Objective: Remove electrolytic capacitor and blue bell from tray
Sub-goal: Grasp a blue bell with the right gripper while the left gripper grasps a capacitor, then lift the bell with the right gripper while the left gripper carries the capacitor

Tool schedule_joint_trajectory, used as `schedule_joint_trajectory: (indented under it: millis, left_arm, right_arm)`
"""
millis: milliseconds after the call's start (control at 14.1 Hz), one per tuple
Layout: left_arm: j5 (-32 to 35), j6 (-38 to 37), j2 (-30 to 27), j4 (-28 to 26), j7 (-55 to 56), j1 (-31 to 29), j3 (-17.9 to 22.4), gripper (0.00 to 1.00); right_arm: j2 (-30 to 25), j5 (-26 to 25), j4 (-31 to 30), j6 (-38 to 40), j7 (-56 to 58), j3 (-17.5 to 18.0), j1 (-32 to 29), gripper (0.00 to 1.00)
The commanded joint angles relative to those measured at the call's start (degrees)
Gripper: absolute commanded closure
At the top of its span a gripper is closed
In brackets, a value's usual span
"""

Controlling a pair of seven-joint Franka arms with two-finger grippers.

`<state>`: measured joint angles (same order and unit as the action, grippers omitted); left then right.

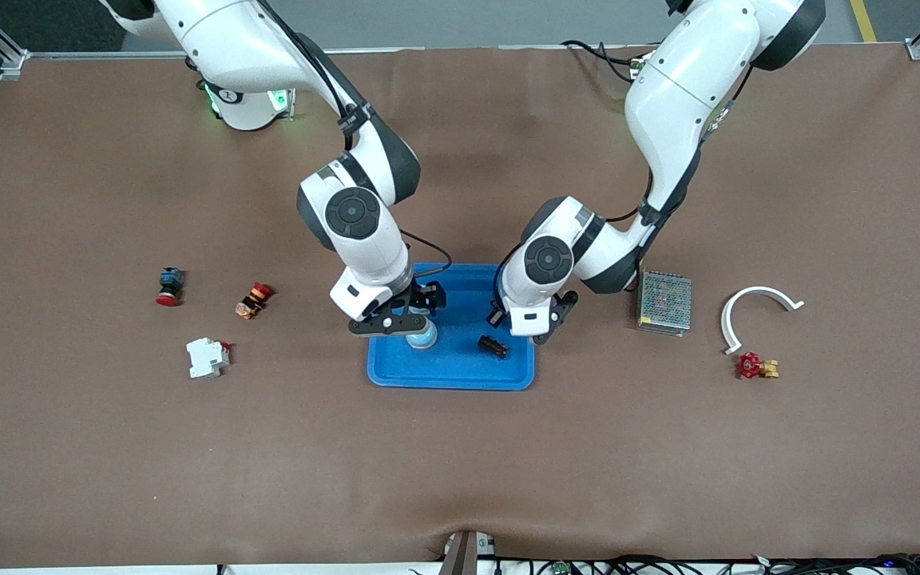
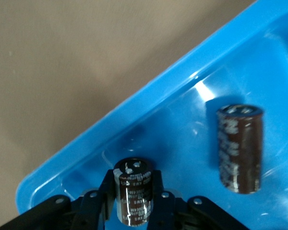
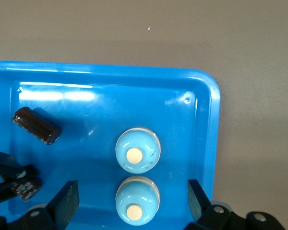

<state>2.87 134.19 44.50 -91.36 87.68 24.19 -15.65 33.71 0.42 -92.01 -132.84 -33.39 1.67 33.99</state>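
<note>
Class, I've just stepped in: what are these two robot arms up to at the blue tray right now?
Both arms are working over the blue tray. The left gripper has its fingers closed on one electrolytic capacitor inside the tray, while a second capacitor lies loose nearby. The right gripper is open, its fingers on either side of one blue bell, with another bell beside it. Nothing has left the tray yet.

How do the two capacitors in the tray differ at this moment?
The gripped capacitor sits between the left gripper's fingers; the loose capacitor lies free on the tray floor. The gripped one lies near the tray's rim at the left arm's end; the loose one lies nearer the middle. Both are dark cylinders with pale print.
</note>
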Motion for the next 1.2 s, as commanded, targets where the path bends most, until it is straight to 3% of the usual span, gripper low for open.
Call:
schedule_joint_trajectory:
  millis: [0, 213, 567, 850, 1134]
  left_arm:
    - [3.19, -4.1, -4.05, 0.22, 0.91, -0.37, 0.88, 1.0]
    - [3.37, -9.1, -9.41, 0.13, -1.27, -3.0, 0.88, 1.0]
    - [2.93, -20.71, -16.54, -1.53, -14.18, -11.43, 0.36, 1.0]
    - [2.93, -22.56, -21.46, -8.64, -29.9, -20.47, 0.27, 1.0]
    - [3.37, -22.83, -23.67, -14.62, -38.27, -26.55, 0.53, 1.0]
  right_arm:
    - [1.7, -0.33, 1.57, -0.49, 0.51, 0.09, -0.42, 0.0]
    - [4.59, -0.68, 4.37, -0.58, 0.6, 0.0, -0.15, 0.0]
    - [7.24, -1.21, 6.06, -2.94, 0.6, 0.0, -0.33, 0.0]
    - [9.17, -1.21, 6.41, -3.39, 0.69, -0.18, -0.5, 0.0]
    - [10.67, -2.96, 6.58, -3.57, 0.95, -0.18, -0.42, 0.0]
